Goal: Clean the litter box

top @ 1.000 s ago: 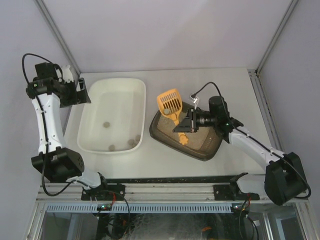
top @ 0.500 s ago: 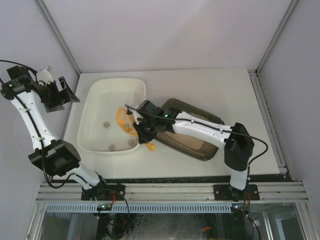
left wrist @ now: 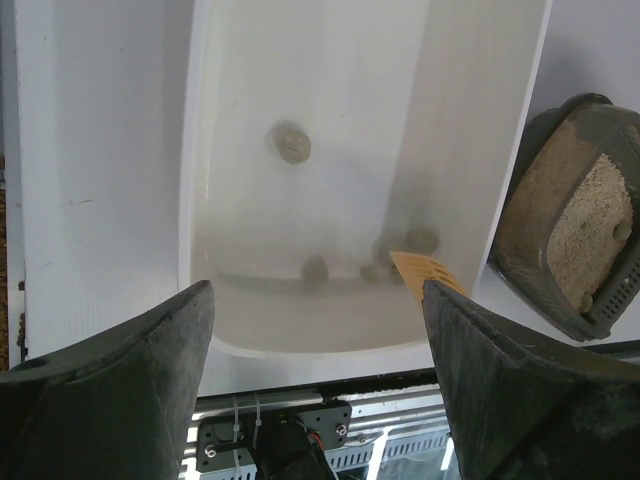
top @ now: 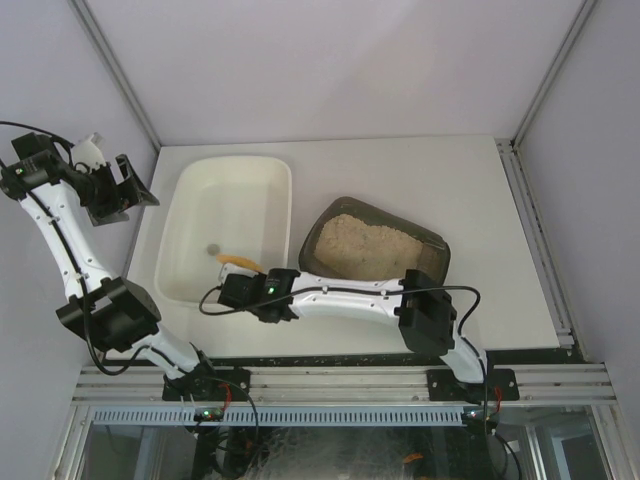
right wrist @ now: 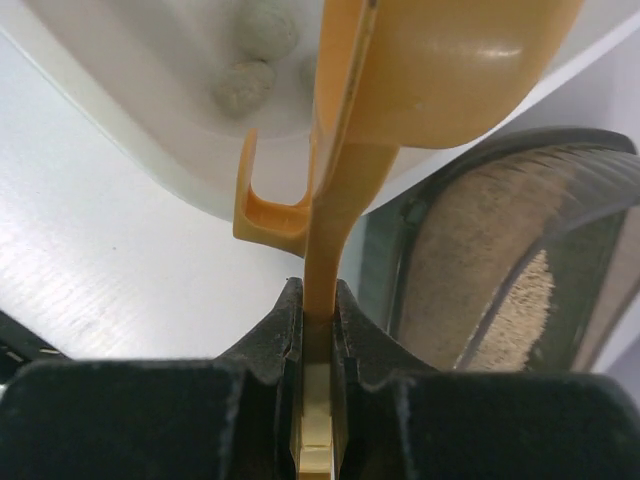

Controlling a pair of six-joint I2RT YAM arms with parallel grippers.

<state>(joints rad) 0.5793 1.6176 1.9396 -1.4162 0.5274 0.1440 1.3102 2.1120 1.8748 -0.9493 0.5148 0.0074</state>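
Note:
The litter box (top: 375,250), a dark grey-brown tray of pale sandy litter, sits right of centre, also seen in the left wrist view (left wrist: 575,230) and the right wrist view (right wrist: 480,250). My right gripper (top: 255,290) (right wrist: 318,300) is shut on the handle of an orange scoop (top: 238,260) (right wrist: 440,60) (left wrist: 425,272). The scoop stands on edge over the near right corner of the white tub (top: 240,190). Grey clumps (left wrist: 291,142) (right wrist: 243,85) lie in the tub. My left gripper (top: 125,190) (left wrist: 315,300) hangs open, high off the tub's left side, holding nothing.
My right arm (top: 340,295) stretches low across the table's front, between the litter box and the near rail (top: 330,375). Bare table (top: 480,180) lies behind and right of the litter box. Walls close in on both sides.
My right arm has carried the scoop from the litter box to the tub's near right corner and turned it on edge. The left arm drew back leftward, then held still.

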